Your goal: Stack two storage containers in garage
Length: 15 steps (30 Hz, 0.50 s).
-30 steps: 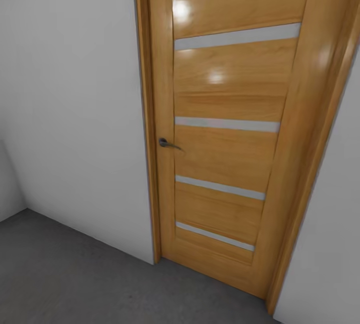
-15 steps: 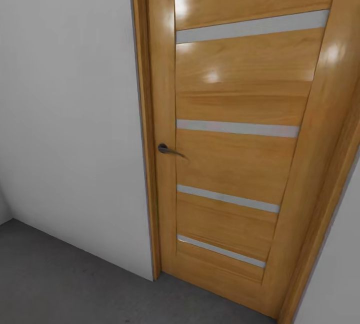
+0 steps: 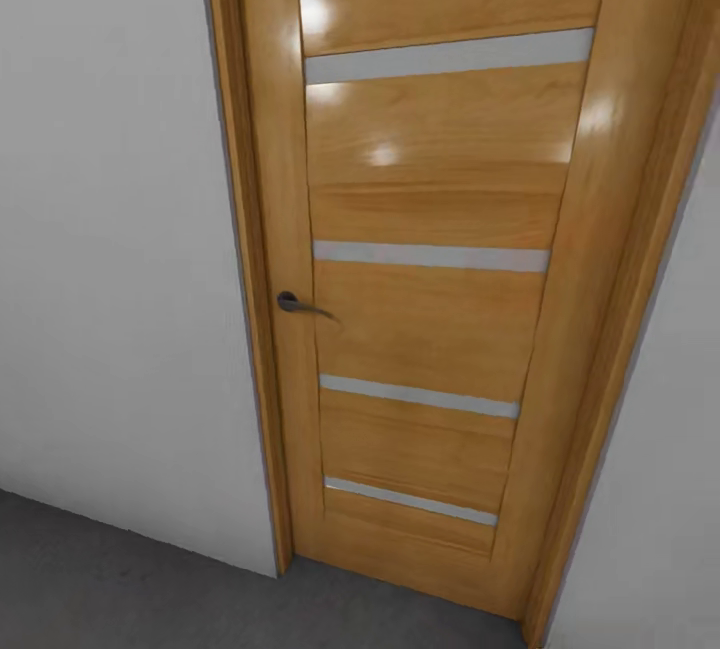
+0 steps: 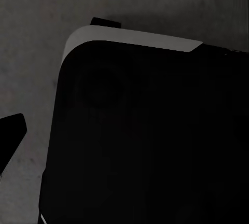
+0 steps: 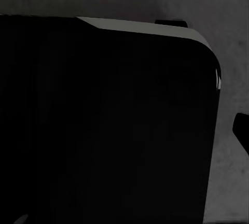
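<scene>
One closed wooden door (image 3: 430, 269) with four pale strips and one handle (image 3: 292, 303) stands between white walls (image 3: 110, 229); dark grey floor (image 3: 90, 579) lies before it. Claw states cannot be told.

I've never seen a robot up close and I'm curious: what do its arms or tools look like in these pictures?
Little of them shows. Each wrist view has a big black rounded body with a pale grey edge above the dark grey floor. A small black pointed piece pokes in at the side, probably part of a tool. No cables or markings are visible.
</scene>
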Motion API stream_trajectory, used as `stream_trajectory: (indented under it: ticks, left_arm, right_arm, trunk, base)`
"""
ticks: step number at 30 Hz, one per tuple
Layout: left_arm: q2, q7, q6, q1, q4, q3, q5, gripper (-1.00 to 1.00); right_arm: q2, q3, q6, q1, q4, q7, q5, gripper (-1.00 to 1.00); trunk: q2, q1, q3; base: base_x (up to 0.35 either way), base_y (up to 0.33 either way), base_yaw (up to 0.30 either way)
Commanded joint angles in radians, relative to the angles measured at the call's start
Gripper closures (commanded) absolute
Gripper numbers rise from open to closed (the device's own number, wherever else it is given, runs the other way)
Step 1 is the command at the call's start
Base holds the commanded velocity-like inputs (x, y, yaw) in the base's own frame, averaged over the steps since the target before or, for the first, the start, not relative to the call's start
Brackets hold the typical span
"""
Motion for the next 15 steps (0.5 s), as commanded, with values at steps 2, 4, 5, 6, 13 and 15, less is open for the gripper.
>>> stream_trajectory:
  ticks: [2, 4, 5, 6, 13, 15]
  left_arm:
    - [0.0, 0.0, -0.003, 0.0, 0.0, 0.0, 0.006, -1.0]
    - [0.0, 0.0, -0.003, 0.0, 0.0, 0.0, 0.006, -1.0]
    - [0.0, 0.0, -0.003, 0.0, 0.0, 0.001, 0.006, -1.0]
    - [0.0, 0.0, -0.003, 0.0, 0.0, 0.001, 0.006, -1.0]
    - [0.0, 0.0, -0.003, 0.0, 0.0, 0.001, 0.006, -1.0]
    - [0.0, -0.001, -0.003, 0.0, 0.0, 0.001, 0.006, -1.0]
  right_arm:
    - [0.0, -0.002, -0.003, 0.0, 0.0, 0.0, 0.006, -1.0]
    - [0.0, -0.002, -0.003, 0.0, 0.0, 0.0, 0.006, -1.0]
    - [0.0, -0.002, -0.003, 0.0, 0.0, 0.0, 0.006, -1.0]
    - [0.0, -0.002, -0.003, 0.0, 0.0, 0.0, 0.006, -1.0]
    - [-0.001, -0.002, -0.003, 0.0, 0.0, 0.0, 0.006, -1.0]
    - [-0.001, -0.003, -0.002, 0.0, 0.0, 0.0, 0.008, -1.0]
  trunk:
    - [0.0, 0.0, -0.001]
    - [0.0, 0.0, -0.001]
    - [0.0, 0.0, -0.001]
    - [0.0, 0.0, -0.001]
    - [0.0, 0.0, -0.001]
    - [0.0, 0.0, -0.001]
  base:
    - [0.0, 0.0, -0.243]
    - [0.0, 0.0, -0.243]
    - [0.0, 0.0, -0.243]
    - [0.0, 0.0, -0.243]
    - [0.0, 0.0, -0.236]
    - [0.04, 0.003, -0.089]
